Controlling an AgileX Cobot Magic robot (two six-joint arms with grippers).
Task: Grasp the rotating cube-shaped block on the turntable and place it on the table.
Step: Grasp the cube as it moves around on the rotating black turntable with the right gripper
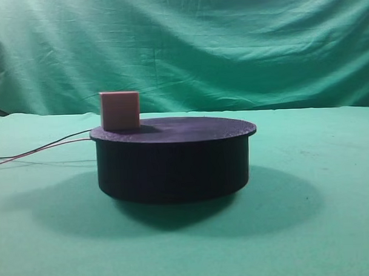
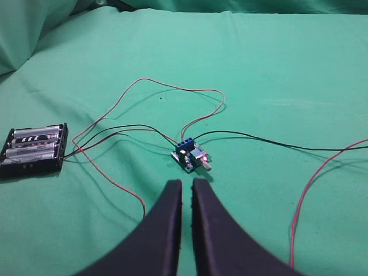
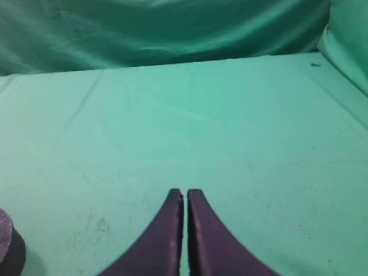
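A battery holder [image 2: 33, 149] lies wired to a small circuit board [image 2: 190, 155].

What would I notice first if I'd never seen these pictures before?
Probably the big black turntable in the middle of the green table, with the little pink cube-shaped block sitting near its left edge. Next, in the left wrist view, the battery pack and small blue circuit board tangled in red and black wires.
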